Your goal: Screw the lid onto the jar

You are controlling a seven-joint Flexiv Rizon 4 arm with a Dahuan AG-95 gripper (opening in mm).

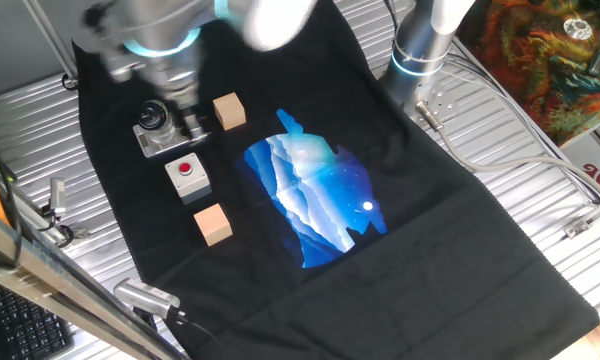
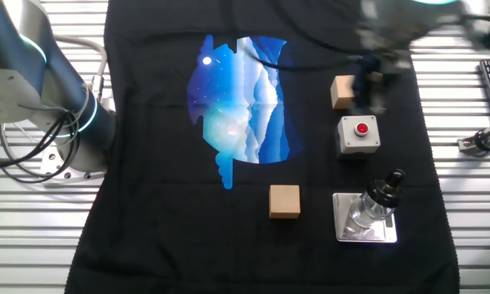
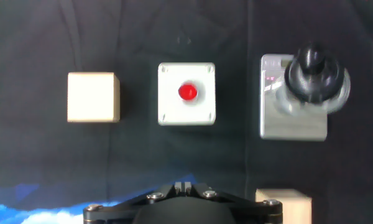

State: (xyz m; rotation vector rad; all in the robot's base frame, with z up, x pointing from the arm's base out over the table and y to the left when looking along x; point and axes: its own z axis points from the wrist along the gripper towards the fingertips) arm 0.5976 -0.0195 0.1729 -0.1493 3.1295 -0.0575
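The jar (image 3: 298,102) is a small clear cylinder on a grey square base plate (image 3: 292,127), at the right of the hand view. The black lid (image 3: 311,67) sits on top of it. One fixed view shows the jar (image 1: 157,125) at the cloth's far left, and the other fixed view shows the jar (image 2: 364,214) with the lid (image 2: 389,187) on it. My gripper (image 3: 183,185) hangs high over the cloth, well apart from the jar. Its fingers are shut with nothing between them. It is motion-blurred in both fixed views (image 1: 188,118) (image 2: 367,82).
A grey box with a red button (image 3: 186,93) stands next to the jar. One wooden cube (image 3: 93,96) lies beyond the box. Another wooden cube (image 3: 283,204) lies near the jar. All rest on a black cloth with a blue print (image 1: 315,195).
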